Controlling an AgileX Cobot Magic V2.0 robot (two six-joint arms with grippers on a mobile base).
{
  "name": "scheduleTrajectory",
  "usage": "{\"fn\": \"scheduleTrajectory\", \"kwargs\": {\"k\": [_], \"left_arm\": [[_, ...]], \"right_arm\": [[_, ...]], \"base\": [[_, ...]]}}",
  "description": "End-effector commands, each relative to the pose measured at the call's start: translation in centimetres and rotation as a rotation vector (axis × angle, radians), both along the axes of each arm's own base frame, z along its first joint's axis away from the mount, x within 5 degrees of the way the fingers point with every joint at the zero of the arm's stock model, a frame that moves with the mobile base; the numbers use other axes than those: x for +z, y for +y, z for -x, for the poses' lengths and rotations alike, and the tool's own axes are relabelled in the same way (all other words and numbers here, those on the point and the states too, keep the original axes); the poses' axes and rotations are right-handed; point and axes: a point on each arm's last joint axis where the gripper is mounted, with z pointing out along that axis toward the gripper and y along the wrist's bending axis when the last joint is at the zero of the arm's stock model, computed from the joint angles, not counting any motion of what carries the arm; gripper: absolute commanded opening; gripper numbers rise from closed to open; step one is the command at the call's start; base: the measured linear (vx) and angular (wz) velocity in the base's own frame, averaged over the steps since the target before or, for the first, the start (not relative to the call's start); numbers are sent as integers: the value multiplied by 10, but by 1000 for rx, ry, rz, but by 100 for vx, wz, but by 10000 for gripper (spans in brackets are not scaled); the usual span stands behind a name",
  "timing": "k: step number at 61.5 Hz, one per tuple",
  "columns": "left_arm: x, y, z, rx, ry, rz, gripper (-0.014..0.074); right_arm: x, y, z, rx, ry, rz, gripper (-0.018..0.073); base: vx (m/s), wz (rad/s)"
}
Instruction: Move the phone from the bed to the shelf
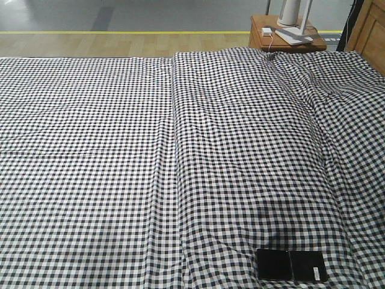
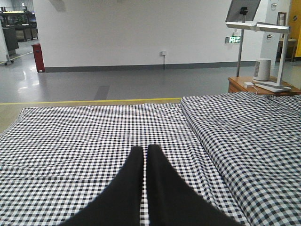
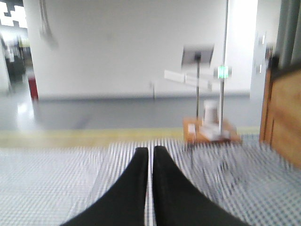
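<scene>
The phone [image 1: 292, 265] lies flat on the bed [image 1: 180, 150] near the front edge, right of centre; it is a glossy black slab with a small white sticker towards its right end. The bed has a black-and-white check sheet with long fold seams. My left gripper [image 2: 144, 148] points level across the bed [image 2: 94, 136], fingers together with nothing between them. In the blurred right wrist view, my right gripper [image 3: 150, 150] is also shut and empty above the sheet [image 3: 56, 179]. Neither wrist view shows the phone. The shelf is out of view.
An orange-brown nightstand [image 1: 264, 41] with a white lamp base [image 1: 293, 33] and a small white box stands behind the bed's far right corner. A pale wooden panel [image 1: 370, 30] rises at the far right. Beyond the bed are wood flooring and a grey floor.
</scene>
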Motion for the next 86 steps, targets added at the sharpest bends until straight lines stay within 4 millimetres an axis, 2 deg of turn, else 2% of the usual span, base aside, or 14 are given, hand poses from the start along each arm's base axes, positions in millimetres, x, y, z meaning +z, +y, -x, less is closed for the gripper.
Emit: {"fn": "scheduleTrajectory", "kwargs": {"k": [1,11,18,32,39,51,63,68,75,86], "left_arm": [[15,0,2,5,-104,16,1],[15,0,2,5,-104,16,1],[15,0,2,5,-104,16,1],[15,0,2,5,-104,16,1],[15,0,2,5,-104,16,1],[15,0,2,5,-104,16,1],[15,0,2,5,-104,16,1],[15,0,2,5,-104,16,1],[15,0,2,5,-104,16,1],[15,0,2,5,-104,16,1]], "right_arm": [[1,-1,-24,-7,43,33,52],[-22,0,-56,-3,196,41,159],[-38,0,-73,0,299,42,308],[-59,0,-94,3,411,42,629],[-66,0,-100,3,444,42,713],[-72,1,-107,8,551,21,715],[-59,1,-124,-15,671,-66,706],[-55,-9,-131,-53,696,-92,704],[-56,-34,-136,-125,755,-147,701],[-75,-74,-146,-112,857,-227,688]], "base": [[0,0],[0,0],[0,0],[0,0],[0,0],[0,0],[0,0],[0,0],[0,0],[0,0]]}}
